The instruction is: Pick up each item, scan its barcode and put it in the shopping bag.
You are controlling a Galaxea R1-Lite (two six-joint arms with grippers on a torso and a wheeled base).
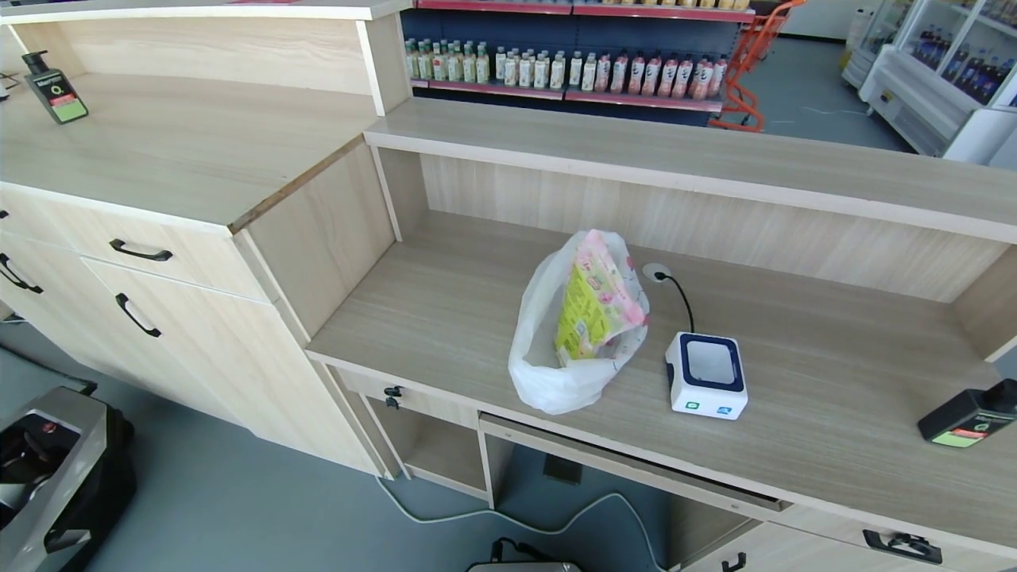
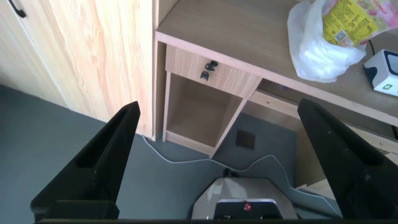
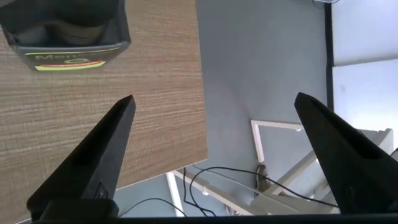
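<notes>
A white shopping bag [image 1: 556, 373] stands open on the lower counter with a pink and yellow packet [image 1: 600, 302] inside it. Just right of it sits the white and blue scanner [image 1: 707, 373]. A dark bottle [image 1: 965, 417] with a green and red label lies at the counter's right end. My left gripper [image 2: 221, 168] is open and hangs high over the floor in front of the counter, well short of the bag [image 2: 323, 50] and scanner [image 2: 385, 62]. My right gripper [image 3: 217, 162] is open, holds nothing, and is near the counter's end edge, beside the dark bottle [image 3: 68, 31].
A second dark bottle [image 1: 54, 87] stands on the higher counter at far left. A raised shelf wall [image 1: 683, 206] backs the lower counter. A cable [image 1: 682, 298] runs from the scanner to a hole. Below are an open cubby [image 2: 205, 112] and floor cables [image 3: 211, 180].
</notes>
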